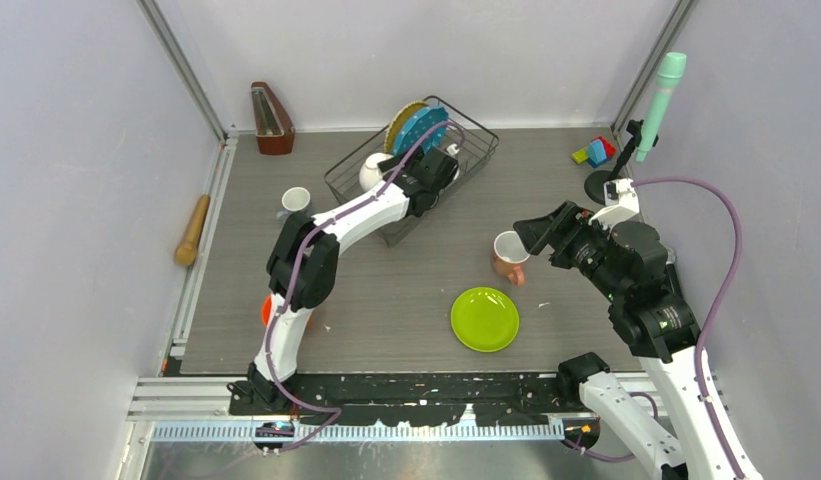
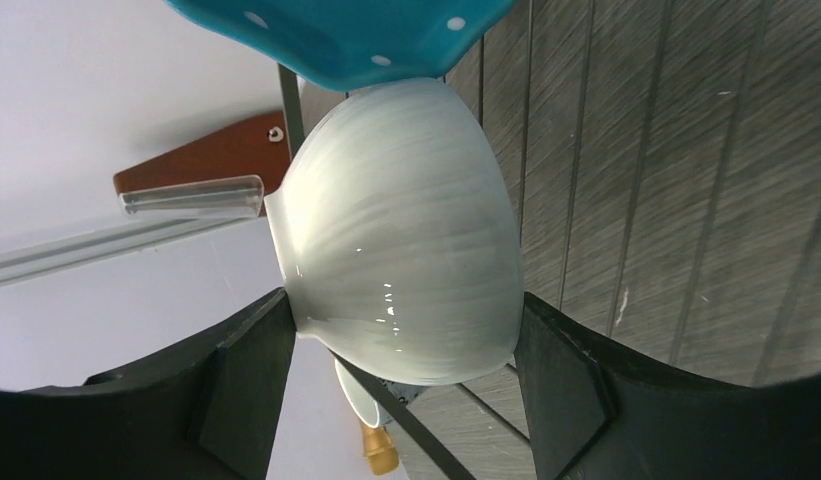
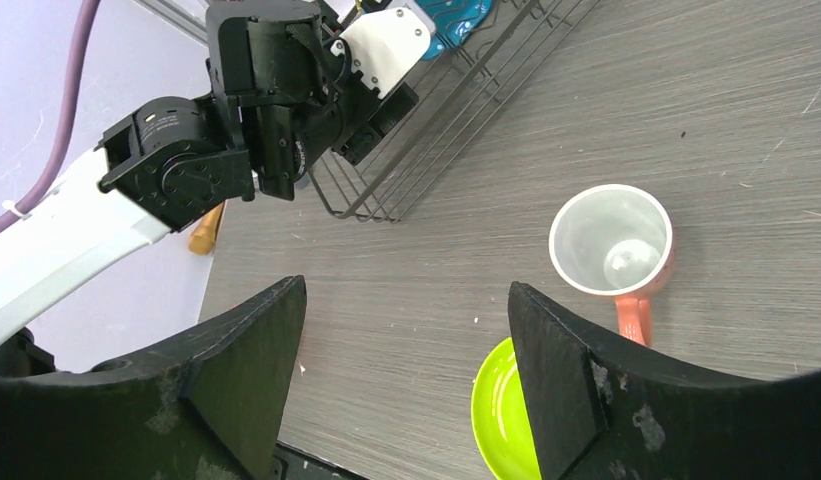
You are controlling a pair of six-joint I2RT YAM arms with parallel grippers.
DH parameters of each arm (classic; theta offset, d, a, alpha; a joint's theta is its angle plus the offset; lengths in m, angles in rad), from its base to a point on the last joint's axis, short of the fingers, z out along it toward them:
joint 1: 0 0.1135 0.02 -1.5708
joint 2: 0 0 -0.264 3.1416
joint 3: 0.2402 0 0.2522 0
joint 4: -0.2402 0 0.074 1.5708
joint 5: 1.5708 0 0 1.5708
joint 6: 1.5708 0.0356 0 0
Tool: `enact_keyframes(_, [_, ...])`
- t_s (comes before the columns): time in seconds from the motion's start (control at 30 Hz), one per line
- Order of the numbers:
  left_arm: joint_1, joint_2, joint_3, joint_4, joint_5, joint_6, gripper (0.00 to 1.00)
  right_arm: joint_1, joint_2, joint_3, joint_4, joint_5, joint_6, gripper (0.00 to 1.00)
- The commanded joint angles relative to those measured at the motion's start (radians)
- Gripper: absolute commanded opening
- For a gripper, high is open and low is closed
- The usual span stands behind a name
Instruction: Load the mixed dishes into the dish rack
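We log blue plate [image 1: 421, 128], yellow plate [image 1: 401, 120] and white bowl [image 2: 406, 240] in the rack [image 1: 464, 118], left gripper [image 2: 404, 300] astride that bowl, grip unclear, right gripper [image 3: 406, 290] open and empty; pink mug [image 3: 611, 240], grey mug [image 1: 296, 200], green plate [image 1: 484, 319] and orange bowl [image 1: 266, 312] wait on the counter [image 1: 406, 290].

Table [image 1: 386, 290]: grey wood-grain top.

- Far centre: dish rack [image 1: 476, 145], set askew to the edges.
- Just left of the rack: small grey-blue mug [image 1: 295, 200], upright.
- Far left corner: wooden metronome [image 1: 272, 120].
- Far right: toy blocks [image 1: 595, 152].
- Right of centre: salmon-pink mug [image 1: 508, 255], mouth up.
- Nearer, close to that mug but apart: lime green plate [image 1: 484, 319], lying flat.
- Near left: orange bowl [image 1: 265, 312], mostly hidden.
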Motion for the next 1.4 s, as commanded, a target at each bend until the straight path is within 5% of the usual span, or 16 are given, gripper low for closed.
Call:
enact_keyframes(0.0, [0.039, 0.019, 0.069, 0.025, -0.077, 0.012, 0.0, -0.001, -0.002, 0.009, 0.014, 0.028, -0.024, 0.8])
enact_keyframes(0.43, [0.11, 0.069, 0.116, -0.181, -0.014, -0.172, 0.02, -0.001, 0.019, 0.003, 0.031, 0.014, -0.013, 0.8])
enact_keyframes(0.53, [0.11, 0.098, 0.174, -0.279, 0.059, -0.23, 0.48, -0.001, 0.025, 0.002, 0.039, 0.01, -0.006, 0.8])
enact_keyframes(0.63, [0.112, 0.145, 0.244, -0.381, 0.093, -0.264, 0.69, -0.001, 0.032, 0.008, 0.04, 0.005, -0.001, 0.8])
enact_keyframes(0.9, [0.12, 0.187, 0.306, -0.528, 0.179, -0.284, 0.98, -0.001, 0.029, 0.019, 0.042, 0.006, 0.003, 0.8])
enact_keyframes(1.37, [0.125, 0.028, 0.362, -0.536, 0.366, -0.405, 1.0, -0.001, 0.034, 0.022, 0.041, -0.004, 0.009, 0.79])
